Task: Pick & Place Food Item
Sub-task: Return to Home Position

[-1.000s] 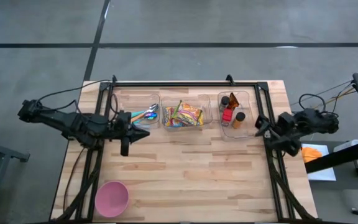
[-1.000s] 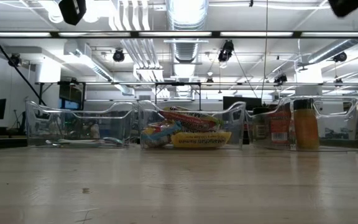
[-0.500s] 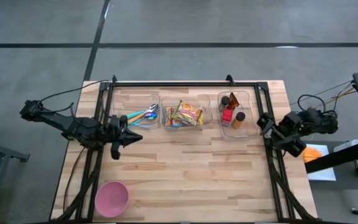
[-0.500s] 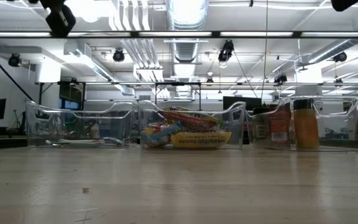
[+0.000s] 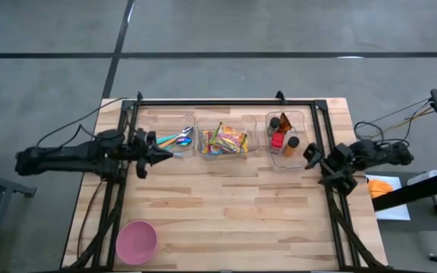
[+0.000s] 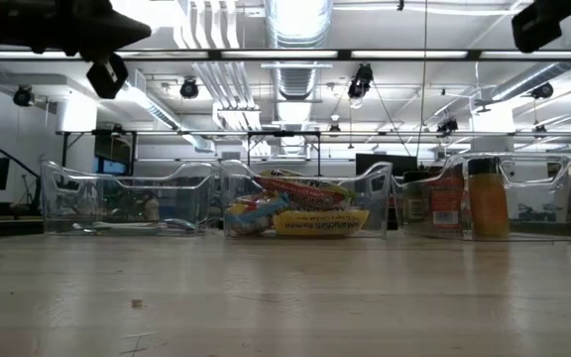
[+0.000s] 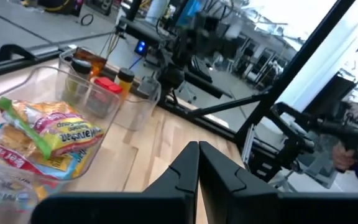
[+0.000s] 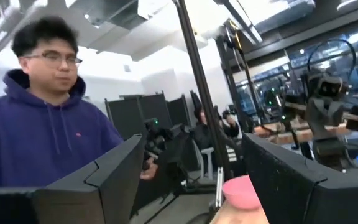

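Colourful food packets point(image 5: 223, 140) lie in the middle one of three clear bins point(image 5: 250, 144) along the table's far side; the left wrist view shows them too point(image 7: 48, 134). A pink bowl point(image 5: 136, 241) stands at the near left. My left gripper point(image 5: 170, 155) hovers shut and level beside the left bin, pointing toward the table's right, fingertips together point(image 7: 197, 152). My right gripper point(image 5: 308, 155) hangs open at the table's right edge beside the bottle bin, tipped slightly upward, with nothing between its fingers point(image 8: 193, 142). Both show high up in the low view, left point(image 6: 107, 74) and right point(image 6: 538, 22).
The left bin holds spoons point(image 5: 177, 139), the right bin bottles point(image 5: 283, 140). A black frame point(image 5: 226, 101) runs round the table's far edge and sides. The bare wooden top point(image 5: 234, 205) stretches between bins and bowl. A person in a purple hoodie point(image 8: 42, 143) shows beyond the table.
My left arm has swung and drawn back toward the table's left, and its shut gripper has come down and shifted slightly toward the far edge. My right gripper has sunk a little and tipped upward. Nothing on the table has moved.
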### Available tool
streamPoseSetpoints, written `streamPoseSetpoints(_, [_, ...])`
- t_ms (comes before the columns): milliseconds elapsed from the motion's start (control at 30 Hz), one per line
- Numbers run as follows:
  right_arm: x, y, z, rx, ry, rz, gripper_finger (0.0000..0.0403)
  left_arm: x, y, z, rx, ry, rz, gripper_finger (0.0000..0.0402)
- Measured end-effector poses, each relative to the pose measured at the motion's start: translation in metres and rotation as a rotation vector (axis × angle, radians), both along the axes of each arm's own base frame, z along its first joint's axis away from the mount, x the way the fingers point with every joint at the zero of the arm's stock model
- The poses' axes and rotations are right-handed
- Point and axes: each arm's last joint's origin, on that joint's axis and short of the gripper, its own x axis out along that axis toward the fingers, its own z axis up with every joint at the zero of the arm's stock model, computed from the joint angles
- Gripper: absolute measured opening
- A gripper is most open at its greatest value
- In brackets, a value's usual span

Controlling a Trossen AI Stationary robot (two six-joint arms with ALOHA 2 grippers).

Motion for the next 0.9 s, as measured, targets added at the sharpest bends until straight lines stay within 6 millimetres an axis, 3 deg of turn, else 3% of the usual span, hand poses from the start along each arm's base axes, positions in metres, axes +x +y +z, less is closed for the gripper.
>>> streamPoseSetpoints(200, [0.009, 0.002, -0.03, 0.041, -0.012, 0.025, 0.0267, -0.017, -0.002, -0.011, -0.002, -0.051, -0.003, 0.0018])
streamPoseSetpoints(500, [0.011, 0.002, -0.031, -0.018, -0.021, -0.017, 0.0267, -0.024, -0.007, -0.031, -0.001, 0.03, -0.017, 0.0018])
streamPoseSetpoints(900, [0.014, 0.001, -0.036, -0.061, 0.022, -0.088, 0.0267, -0.026, -0.011, -0.046, 0.128, 0.147, -0.018, 0.0018])
